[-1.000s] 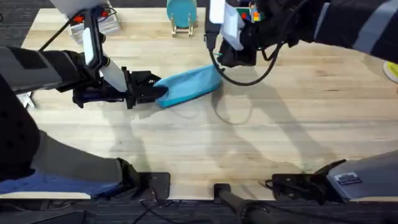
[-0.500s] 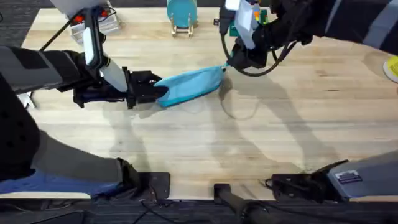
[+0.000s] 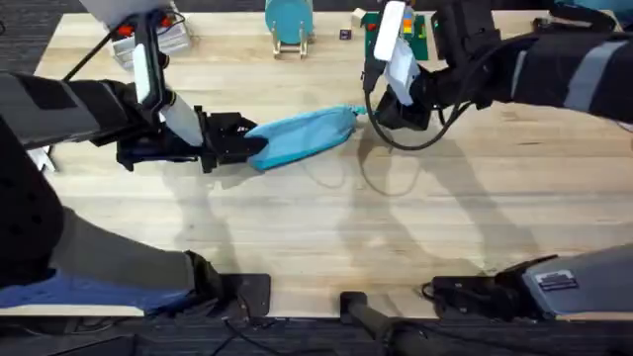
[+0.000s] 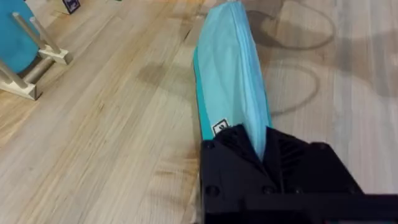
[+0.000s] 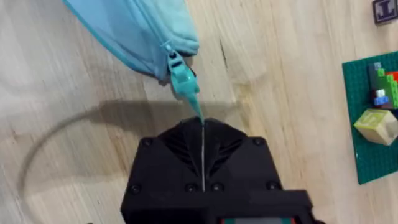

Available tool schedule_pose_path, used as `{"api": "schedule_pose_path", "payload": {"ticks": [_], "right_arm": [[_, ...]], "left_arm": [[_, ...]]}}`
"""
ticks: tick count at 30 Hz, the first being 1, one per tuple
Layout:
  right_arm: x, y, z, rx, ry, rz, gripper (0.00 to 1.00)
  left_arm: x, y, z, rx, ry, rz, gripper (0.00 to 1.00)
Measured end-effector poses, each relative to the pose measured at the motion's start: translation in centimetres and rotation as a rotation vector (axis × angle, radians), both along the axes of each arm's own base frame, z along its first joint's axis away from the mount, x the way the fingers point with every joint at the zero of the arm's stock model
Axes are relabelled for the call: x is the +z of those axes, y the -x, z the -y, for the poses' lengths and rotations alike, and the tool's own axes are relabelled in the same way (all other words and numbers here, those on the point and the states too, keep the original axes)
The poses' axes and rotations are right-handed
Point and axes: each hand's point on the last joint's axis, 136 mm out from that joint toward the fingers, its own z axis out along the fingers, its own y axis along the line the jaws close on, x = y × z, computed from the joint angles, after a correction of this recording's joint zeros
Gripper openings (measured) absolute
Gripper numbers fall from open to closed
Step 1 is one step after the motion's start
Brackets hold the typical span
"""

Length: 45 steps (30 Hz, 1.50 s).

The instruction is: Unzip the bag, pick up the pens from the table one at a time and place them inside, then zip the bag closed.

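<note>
The left gripper (image 4: 264,155) is clamped on the near end of the bag (image 4: 230,74), its black fingers (image 4: 233,155) pressed together with a fold of light blue fabric pinched in the narrow slot between them. The bag stretches away from the gripper along the table (image 4: 112,124), lying lengthwise, with a seam line running along its upper side (whether the zipper is closed there cannot be told). A small white label (image 4: 220,129) sits on the bag's side, just beside the fingers. At the far corner stands a teal round object on a wooden stand (image 4: 25,56), well apart from the bag. Curved shadows fall on the planks beyond the bag.
</note>
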Motion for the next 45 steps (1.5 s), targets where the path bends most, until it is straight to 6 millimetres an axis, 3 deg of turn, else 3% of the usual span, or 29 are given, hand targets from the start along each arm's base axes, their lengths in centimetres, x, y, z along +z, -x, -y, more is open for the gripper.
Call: {"api": "schedule_pose_path", "payload": {"ticks": [10, 13, 14, 19, 20, 25, 33, 34, 39, 40, 45], "right_arm": [[-0.5, -0.8, 2.7, -0.084, 0.079, 0.011, 0.031], [0.4, -0.9, 2.9, -0.112, 0.075, 0.025, 0.038], [1.2, -0.9, 2.8, -0.122, 0.066, 0.039, 0.123], [7.5, -0.9, 1.9, -0.162, -0.016, 0.173, 0.856], [8.8, -0.9, 1.6, -0.165, -0.033, 0.196, 0.958], [12.9, 1.2, 1.1, -0.212, -0.1, 0.191, 0.996], [13.4, 5.6, 1.9, -0.238, -0.084, 0.079, 0.995], [13.3, 5.8, 1.9, -0.238, -0.081, 0.074, 0.995], [13.2, 5.9, 2.0, -0.238, -0.078, 0.068, 0.995], [13.2, 5.9, 2.0, -0.238, -0.078, 0.068, 0.995], [13.2, 5.9, 2.0, -0.238, -0.078, 0.068, 0.995]], "left_arm": [[0.0, 0.0, -0.1, 0.004, 0.0, -0.001, 0.045], [0.0, 0.0, -0.1, 0.004, 0.0, -0.001, 0.044], [0.0, 0.0, -0.1, 0.004, 0.001, -0.002, 0.044], [0.0, 0.1, -0.1, 0.004, 0.004, -0.009, 0.044], [0.0, 0.1, 0.0, 0.004, 0.004, -0.011, 0.044], [0.0, 0.2, 0.0, 0.005, 0.006, -0.016, 0.044], [0.0, 0.2, -0.1, 0.005, 0.004, -0.012, 0.05], [0.0, 0.1, -0.1, 0.004, 0.004, -0.01, 0.119], [0.2, 0.1, -0.2, 0.011, 0.013, -0.008, 0.882], [0.2, 0.1, -0.2, 0.012, 0.015, -0.011, 0.963], [0.2, 0.0, -0.2, 0.011, 0.011, 0.001, 0.992]]}}
